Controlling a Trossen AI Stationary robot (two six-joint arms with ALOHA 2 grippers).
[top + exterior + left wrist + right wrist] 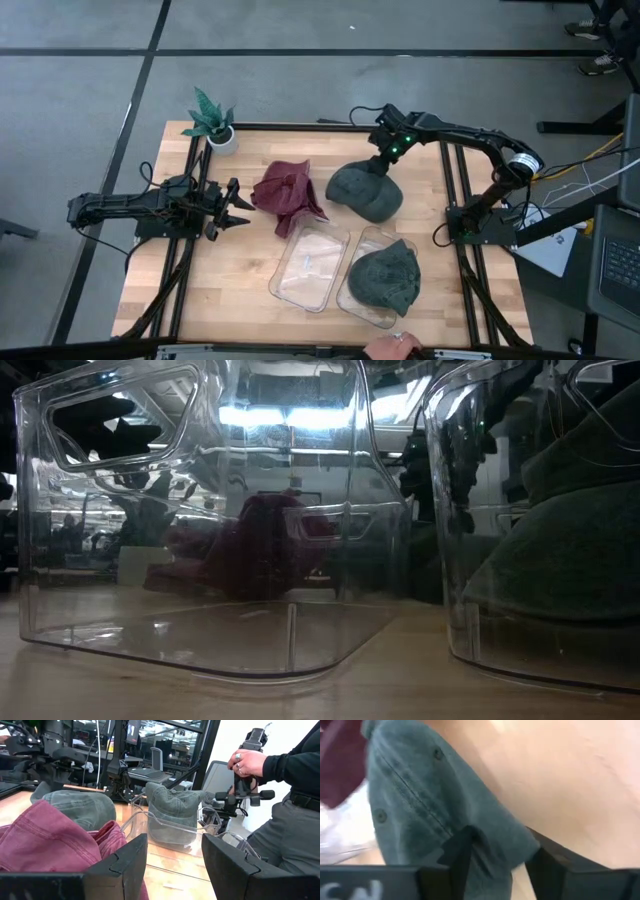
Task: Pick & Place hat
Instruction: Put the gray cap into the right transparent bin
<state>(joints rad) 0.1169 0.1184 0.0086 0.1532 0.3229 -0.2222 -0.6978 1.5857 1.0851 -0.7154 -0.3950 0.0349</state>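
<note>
A grey-green hat (365,193) lies on the table right of centre, and my right gripper (383,165) is at its far edge, open, with the cloth (445,795) between its fingers. A crumpled maroon hat (288,195) rests on the table at the middle. My left gripper (240,207) waits open just left of it, level with the table, and the maroon cloth (50,840) fills the near left of its wrist view. Another green hat (385,278) sits inside the right-hand clear bin (352,302). My right gripper comes at the grey-green hat from above and the far right, its open fingers straddling a fold at the hat's far edge (492,837). One fingertip (462,845) sinks into the cloth and puckers it. The hat lies on the table with its far edge raised.
An empty clear bin (310,265) stands near the front, next to the filled one; both loom close in the low view (200,510). A potted plant (212,122) stands at the far left corner. A person's hand (390,347) shows at the near edge, and a person (280,785) stands beyond the table.
</note>
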